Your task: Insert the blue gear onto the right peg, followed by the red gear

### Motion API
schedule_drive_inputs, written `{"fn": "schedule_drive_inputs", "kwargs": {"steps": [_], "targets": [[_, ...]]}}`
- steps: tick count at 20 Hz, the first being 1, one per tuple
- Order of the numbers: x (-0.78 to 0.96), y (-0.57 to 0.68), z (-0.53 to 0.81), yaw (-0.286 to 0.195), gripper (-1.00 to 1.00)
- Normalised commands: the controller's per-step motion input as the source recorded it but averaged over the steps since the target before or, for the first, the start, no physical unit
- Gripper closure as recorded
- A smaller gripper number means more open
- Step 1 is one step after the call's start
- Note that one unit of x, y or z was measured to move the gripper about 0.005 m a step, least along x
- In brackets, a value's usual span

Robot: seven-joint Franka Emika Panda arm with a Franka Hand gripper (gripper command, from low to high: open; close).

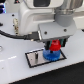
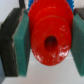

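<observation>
The work surface is a plain white table (image 1: 12, 70) that fills the lower part of the exterior view; the room beyond it is not distinguishable, since the white body of the robot arm (image 1: 35, 15) occupies most of the upper frame, with a black cable (image 1: 15, 35) running in from the exterior view's left. A grey rectangular plate (image 1: 36, 59) with a black border lies flat on the table, toward the near centre of the scene. The blue gear (image 1: 50, 54) sits on the plate toward the exterior view's right end; much of its top face and its front rim are visible below the red gear, and in the wrist view a thin arc of blue teeth shows beyond the red gear's edge. The red gear (image 2: 50, 37) is directly above the blue gear, held over it with a visible gap; the two do not touch. The gripper (image 1: 54, 46) hangs vertically over the two gears, its jaws closed partway to the red gear's width. In the wrist view, the teal pads (image 2: 21, 42) press against opposite sides of the red gear, whose centre hole faces the camera. The dark top of the right peg shows between the red gear and the blue gear.
</observation>
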Motion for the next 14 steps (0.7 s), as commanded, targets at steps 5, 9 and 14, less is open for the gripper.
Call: {"fn": "schedule_drive_inputs", "kwargs": {"steps": [5, 9, 14], "targets": [[0.26, -0.12, -0.19, 0.0, 1.0], [0.22, -0.01, -0.26, 0.0, 1.0], [0.15, 0.0, -0.11, 0.0, 1.0]]}}
